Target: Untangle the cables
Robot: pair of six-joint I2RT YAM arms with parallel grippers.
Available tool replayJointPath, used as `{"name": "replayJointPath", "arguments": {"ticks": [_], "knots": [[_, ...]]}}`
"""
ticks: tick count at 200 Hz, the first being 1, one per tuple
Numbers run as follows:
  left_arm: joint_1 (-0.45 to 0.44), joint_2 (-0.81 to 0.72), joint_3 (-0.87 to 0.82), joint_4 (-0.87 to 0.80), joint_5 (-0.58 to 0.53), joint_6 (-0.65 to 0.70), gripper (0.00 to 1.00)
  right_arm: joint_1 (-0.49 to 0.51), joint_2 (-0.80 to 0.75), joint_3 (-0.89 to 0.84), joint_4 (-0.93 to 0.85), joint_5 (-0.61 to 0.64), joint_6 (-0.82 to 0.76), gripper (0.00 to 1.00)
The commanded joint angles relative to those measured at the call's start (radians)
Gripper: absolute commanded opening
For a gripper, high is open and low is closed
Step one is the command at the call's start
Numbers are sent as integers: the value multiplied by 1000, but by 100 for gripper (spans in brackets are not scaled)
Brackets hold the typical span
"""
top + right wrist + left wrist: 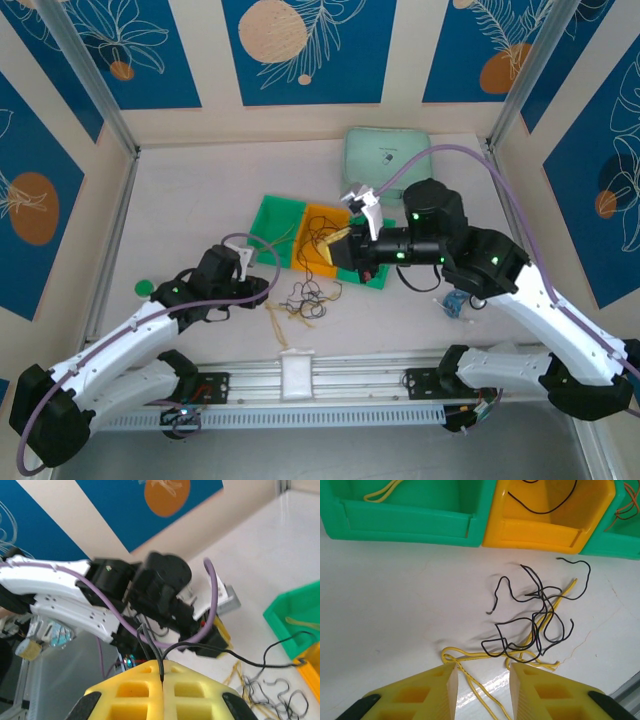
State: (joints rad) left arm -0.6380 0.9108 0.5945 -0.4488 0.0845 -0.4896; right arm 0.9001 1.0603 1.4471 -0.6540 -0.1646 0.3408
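Right gripper (162, 674): jaws pressed together, pinching a black cable (235, 653) (it trails right toward the yellow bin (310, 670)). Left gripper (483, 675): jaws spread, bottom centre of frame, a yellow cable (462, 651) lying between them. Tangle (535, 625) of black and yellow cables: centre right, on the counter (395, 605), below the yellow bin.

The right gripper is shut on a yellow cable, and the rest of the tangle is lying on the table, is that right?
Not quite. The cable pinched in the right gripper is black, not yellow; the right wrist view shows it. The rest of the tangle does lie on the table.
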Motion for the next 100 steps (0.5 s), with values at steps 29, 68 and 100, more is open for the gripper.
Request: {"name": "replayJointPath", "arguments": {"ticks": [29, 68, 100], "knots": [[-3, -46, 3, -12, -58, -9, 35, -59, 10, 65, 45, -58, 11, 0], [-3, -83, 15, -52, -81, -14, 40, -161, 74, 86, 31, -87, 31, 0], [-3, -106, 31, -82, -90, -5, 41, -247, 143, 81, 46, -118, 33, 0]]}}
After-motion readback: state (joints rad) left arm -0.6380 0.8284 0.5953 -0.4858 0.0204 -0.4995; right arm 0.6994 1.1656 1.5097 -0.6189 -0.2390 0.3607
